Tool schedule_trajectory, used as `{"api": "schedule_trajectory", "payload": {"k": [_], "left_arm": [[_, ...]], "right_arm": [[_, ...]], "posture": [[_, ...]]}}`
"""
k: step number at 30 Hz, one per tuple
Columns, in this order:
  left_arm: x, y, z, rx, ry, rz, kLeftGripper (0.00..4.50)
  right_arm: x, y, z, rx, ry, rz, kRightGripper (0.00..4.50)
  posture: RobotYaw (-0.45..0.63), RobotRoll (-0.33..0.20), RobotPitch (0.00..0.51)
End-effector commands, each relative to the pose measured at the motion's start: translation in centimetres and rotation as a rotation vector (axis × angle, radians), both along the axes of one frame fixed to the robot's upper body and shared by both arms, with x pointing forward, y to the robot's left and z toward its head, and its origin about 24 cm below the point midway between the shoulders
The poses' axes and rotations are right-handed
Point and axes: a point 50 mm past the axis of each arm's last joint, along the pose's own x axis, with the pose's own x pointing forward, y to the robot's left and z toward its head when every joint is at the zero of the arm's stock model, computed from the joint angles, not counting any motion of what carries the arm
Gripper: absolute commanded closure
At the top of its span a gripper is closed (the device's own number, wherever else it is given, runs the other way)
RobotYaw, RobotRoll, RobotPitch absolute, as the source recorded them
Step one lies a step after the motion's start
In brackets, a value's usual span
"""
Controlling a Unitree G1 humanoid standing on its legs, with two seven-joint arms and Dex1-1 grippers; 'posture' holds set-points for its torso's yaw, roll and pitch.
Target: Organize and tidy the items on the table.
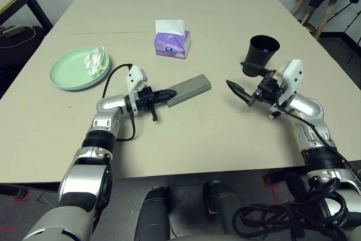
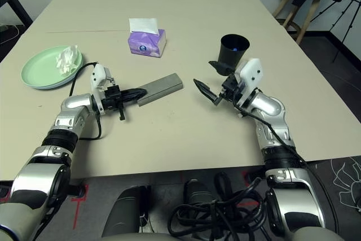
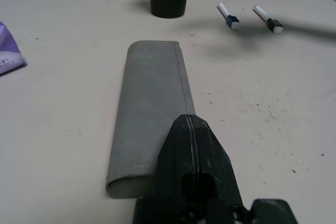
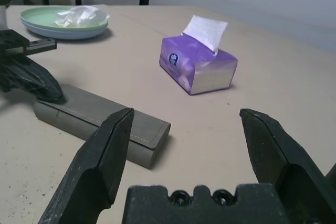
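On the big beige table (image 1: pixel 186 134), toward the middle, the grey glasses case (image 1: pixel 189 90) lies flat at a slant, one end pointing to about two o'clock. The left gripper (image 1: pixel 167 95) sits low at the case's eight o'clock end, its two black fingers pressed together with no gap; in the left wrist view the closed tips (image 3: pixel 191 145) overlap that near end of the case (image 3: pixel 152 114), though I cannot tell whether they actually press on it.

At roughly three o'clock from the case, well apart from it, the right gripper (image 1: pixel 237 92) hangs above the tabletop. The right wrist view shows its fingers (image 4: pixel 105 156) spread wide with nothing between them, looking across at the case and the left gripper.

The black cup (image 1: pixel 262 52) stands upright at about one o'clock from the right gripper. The left wrist view adds two small white pens (image 3: pixel 229 16) lying on the table just beside the cup, one blue-capped, one black-capped.

The purple tissue box (image 1: pixel 172 43) stands at about eleven o'clock from the case, a white sheet sticking up. Far off at nine o'clock, the stacked plates (image 1: pixel 70 71), mint green on pale blue, hold the crumpled white tissue (image 1: pixel 96 61) near their three o'clock rim.
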Motion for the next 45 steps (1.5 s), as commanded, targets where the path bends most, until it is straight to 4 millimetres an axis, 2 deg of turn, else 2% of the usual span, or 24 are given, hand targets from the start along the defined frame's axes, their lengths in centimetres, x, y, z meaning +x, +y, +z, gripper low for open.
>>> {"api": "schedule_trajectory", "payload": {"k": [1,4,7,10,13,16,23,28,37,45], "left_arm": [[-0.1,0.3,0.7,-0.011,-0.073,0.023,4.48],[0.0,-0.2,2.4,-0.072,-0.157,0.010,4.48],[-0.6,-1.1,3.5,-0.066,-0.186,-0.049,3.46],[-1.2,-1.7,3.2,0.004,-0.201,-0.078,2.41],[-2.1,-2.7,2.3,0.014,-0.163,-0.133,1.31],[-2.5,-3.4,1.9,-0.015,-0.140,-0.139,0.15],[-2.6,-4.4,1.7,-0.057,-0.137,-0.127,0.07],[-2.9,-4.6,1.8,-0.081,-0.141,-0.112,0.07],[-3.2,-4.4,2.7,-0.098,-0.165,-0.078,0.07],[-3.9,-4.0,3.0,-0.091,-0.160,-0.093,0.07]], "right_arm": [[0.1,0.5,0.7,-0.059,0.055,0.054,0.00],[0.0,0.5,1.3,-0.084,0.106,0.131,0.00],[-0.6,0.0,1.4,-0.112,0.144,0.257,0.00],[-0.8,-0.9,1.3,-0.134,0.161,0.307,0.00],[-1.2,-2.5,1.4,-0.318,0.168,0.394,0.00],[-1.1,-3.7,2.0,-0.421,0.193,0.440,0.00],[-1.1,-4.9,2.8,-0.660,0.280,0.576,0.00],[-1.3,-6.3,2.3,-0.960,0.274,0.635,0.00],[-0.2,-7.9,3.3,-1.312,0.268,0.663,0.00],[0.2,-7.9,3.8,-1.482,0.249,0.712,0.00]], "posture": [[0.03,0.000,0.101],[0.05,0.000,0.102],[0.07,0.000,0.102],[0.08,0.000,0.103],[0.08,0.000,0.104],[0.06,0.000,0.103],[0.04,0.000,0.115],[0.04,0.000,0.136],[0.06,0.000,0.173],[0.07,0.000,0.187]]}}
